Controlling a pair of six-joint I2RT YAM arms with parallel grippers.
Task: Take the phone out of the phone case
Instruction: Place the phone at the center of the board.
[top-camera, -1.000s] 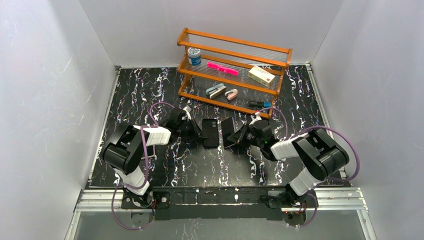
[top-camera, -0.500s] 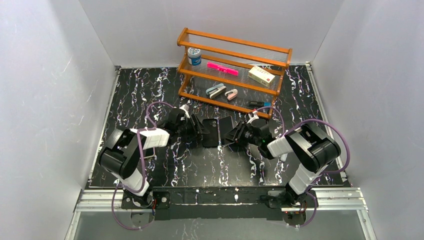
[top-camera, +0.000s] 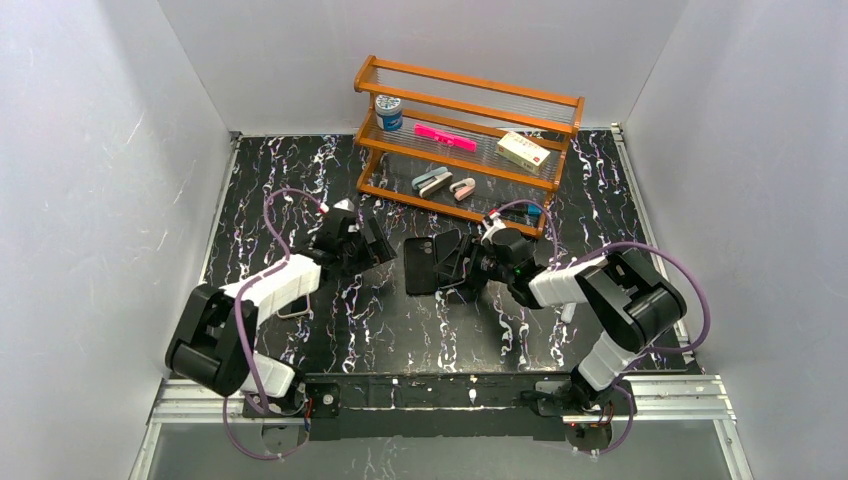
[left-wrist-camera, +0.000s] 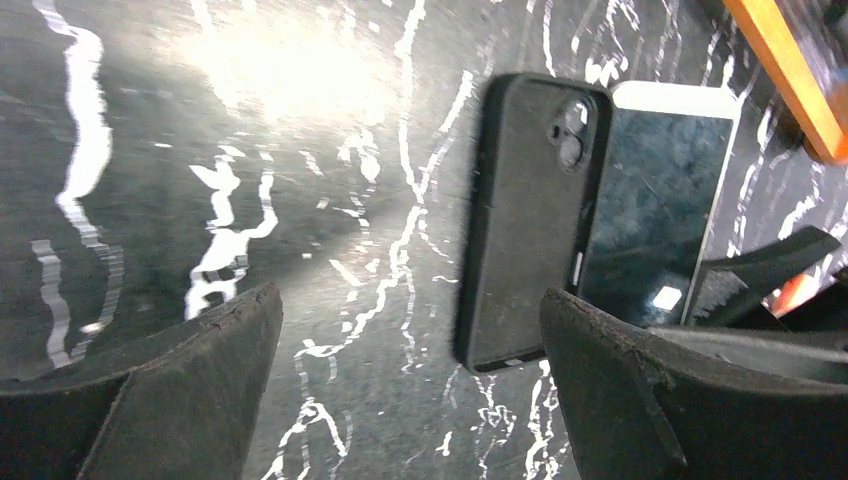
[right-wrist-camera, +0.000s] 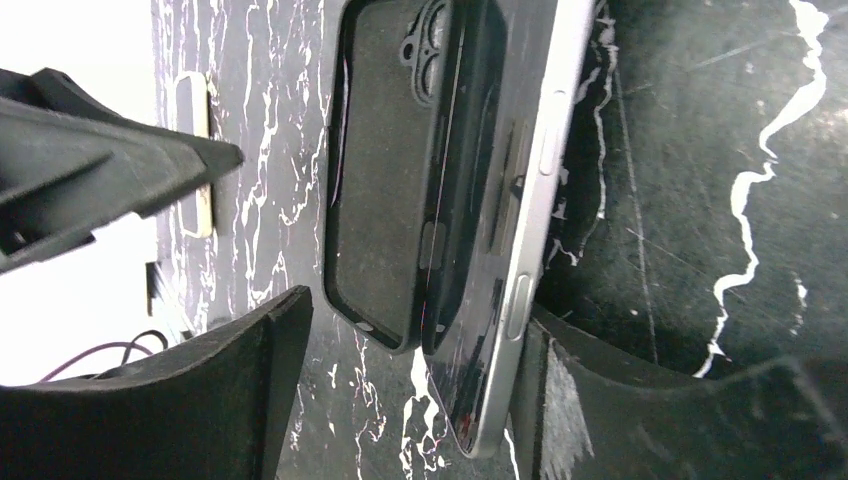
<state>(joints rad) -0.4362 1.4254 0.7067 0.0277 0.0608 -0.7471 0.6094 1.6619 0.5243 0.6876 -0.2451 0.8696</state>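
Phone (right-wrist-camera: 490, 200) beside phone case (right-wrist-camera: 385, 170), side buttons (right-wrist-camera: 518, 300) in right wrist view

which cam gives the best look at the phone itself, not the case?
Left wrist: the phone shows its glossy screen face, out of the phone case and right beside it. Right wrist sees it nearly edge-on, mostly silver frame and buttons. Top external shows only a small dark slab.
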